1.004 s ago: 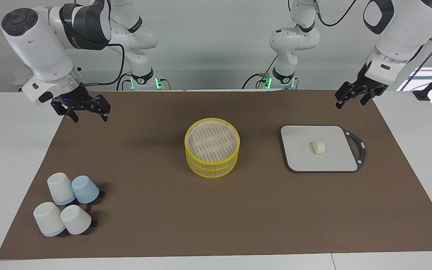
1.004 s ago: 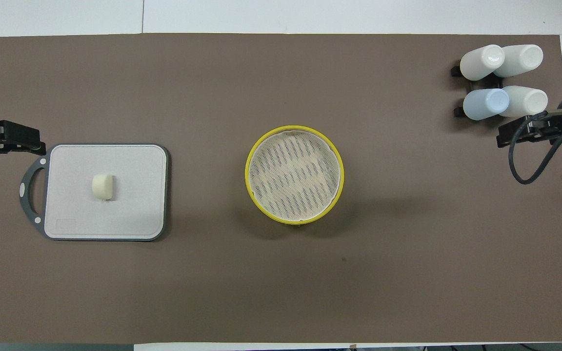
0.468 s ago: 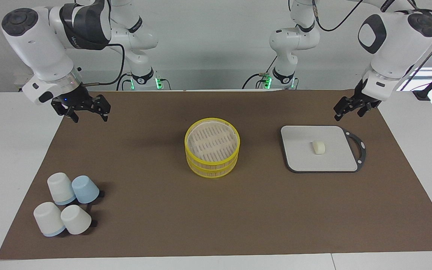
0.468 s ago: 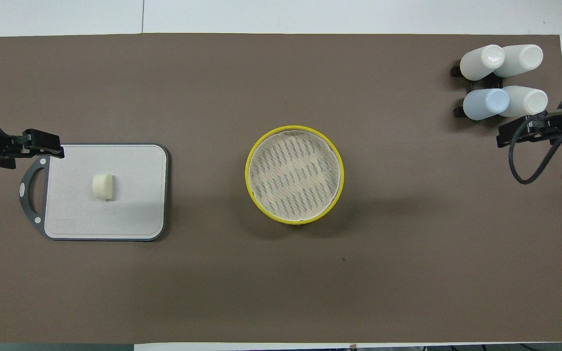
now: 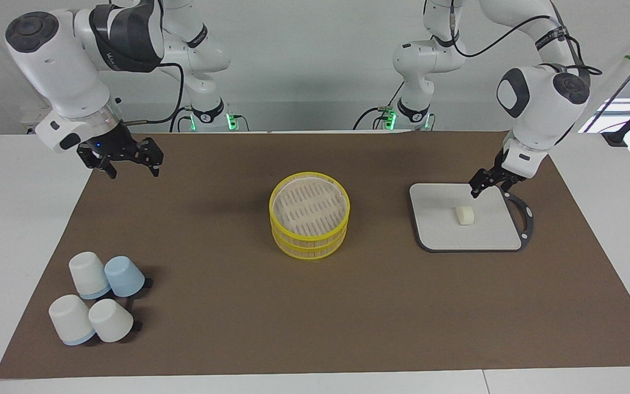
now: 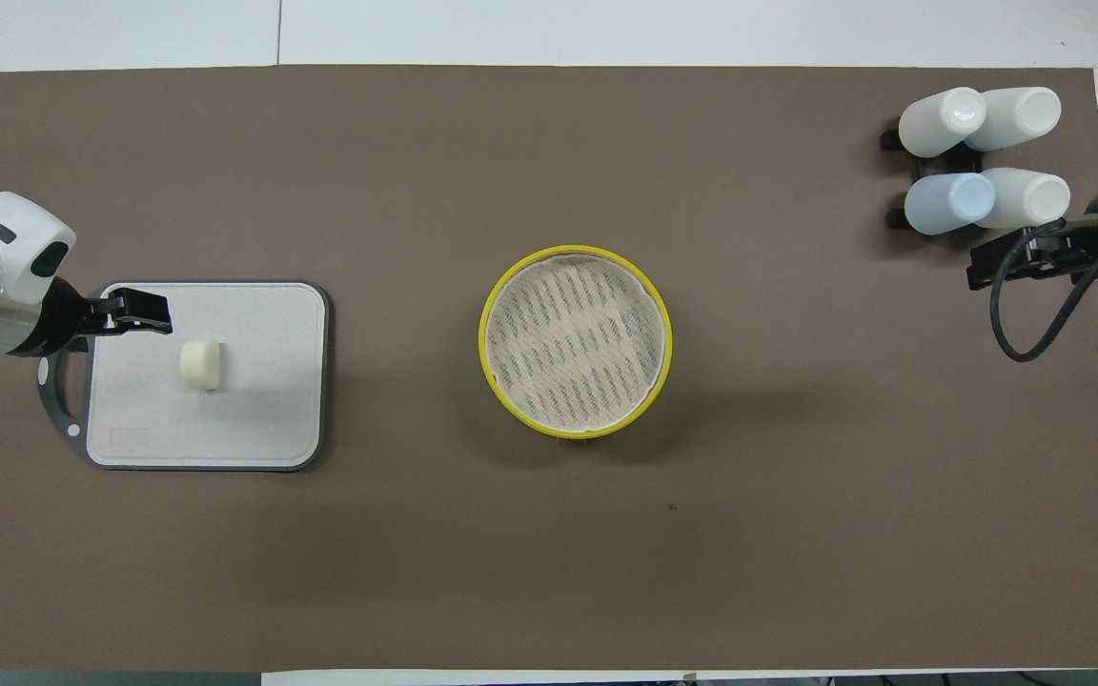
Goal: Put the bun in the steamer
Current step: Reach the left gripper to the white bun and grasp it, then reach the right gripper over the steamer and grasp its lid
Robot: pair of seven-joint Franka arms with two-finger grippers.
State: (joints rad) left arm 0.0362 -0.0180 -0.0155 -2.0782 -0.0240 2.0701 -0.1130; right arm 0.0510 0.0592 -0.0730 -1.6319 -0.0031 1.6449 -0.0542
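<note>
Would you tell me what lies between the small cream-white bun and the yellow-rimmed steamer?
Only bare grey-white board and brown mat separate bun from steamer; the overhead view shows it.

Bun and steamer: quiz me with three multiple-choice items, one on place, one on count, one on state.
1. The bun lies: A) in the steamer B) on the cutting board C) among the cups.
2. How many cups are there? A) two B) three C) four.
3. The steamer is: A) empty B) lidded C) holding the bun.

Key: 1 B, the bun rests on the cutting board, under the left claw; 2 C, three white and one blue, past the waiting right claw; 3 B, its woven lid is on.
</note>
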